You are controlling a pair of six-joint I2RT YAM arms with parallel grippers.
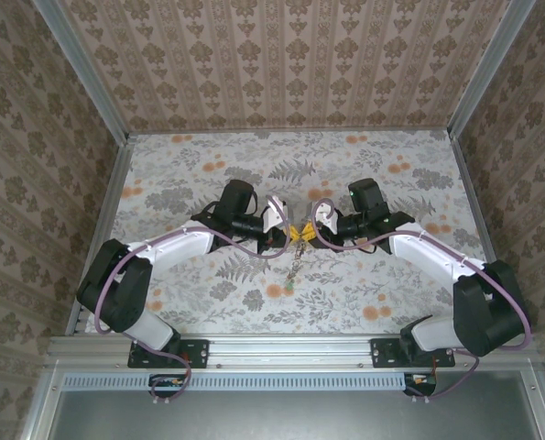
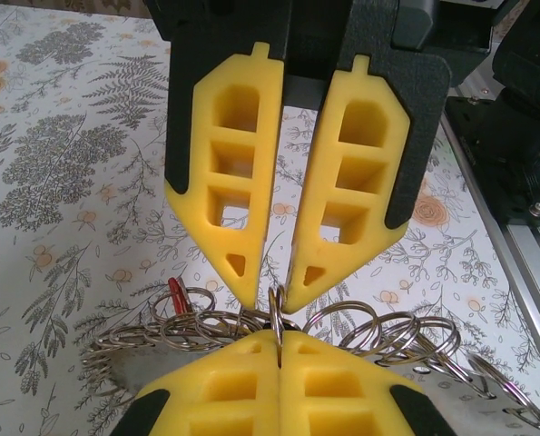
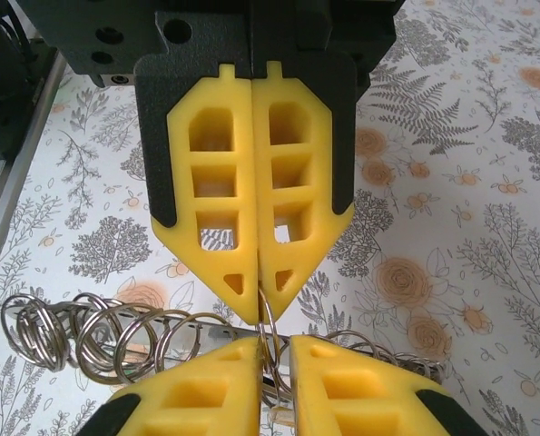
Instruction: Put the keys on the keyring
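Yellow fingers (image 2: 229, 173) on black gripper bodies; silvery rings (image 3: 97, 336); one red key head (image 2: 176, 292); grey fern-and-orange-flower desk (image 1: 208, 165) print; beige damask walls (image 1: 290, 55).

The left gripper (image 1: 286, 234) and right gripper (image 1: 309, 234) meet tip to tip at the keyring (image 2: 276, 318) and the left one pinches it, so nothing can pass straight across it from either side. A chain of loose rings (image 3: 106, 331) trails from the keyring toward the near rail (image 1: 290, 353) and clutters that approach. Behind the keyring the table (image 1: 391, 293) is bare up to the back wall (image 1: 290, 64). Far left and far right of the keyring the arms stretch over the table.
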